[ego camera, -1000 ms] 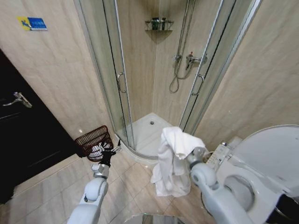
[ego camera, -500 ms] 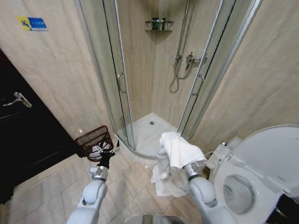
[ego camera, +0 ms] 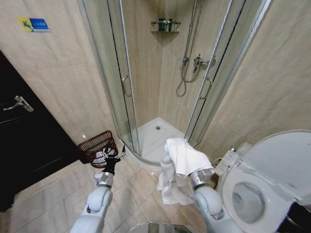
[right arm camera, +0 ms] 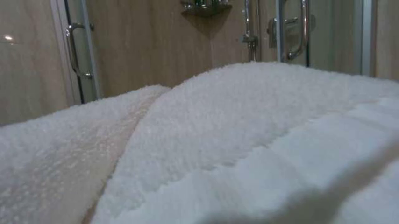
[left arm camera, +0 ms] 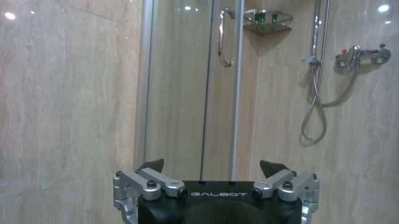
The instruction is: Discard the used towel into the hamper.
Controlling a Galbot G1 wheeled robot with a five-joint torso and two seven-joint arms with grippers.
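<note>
My right claw [ego camera: 187, 167] is buried under the towel [ego camera: 181, 160], so grip prob. shut on it, but I can't tell; the cloth hangs beside the toilet [ego camera: 272, 179]. Left claw [left arm camera: 215, 173] is wide open, empty, near the hamper [ego camera: 98, 148]. Pickup's done; carry and drop into the hamper remain, approx. halfway.
</note>
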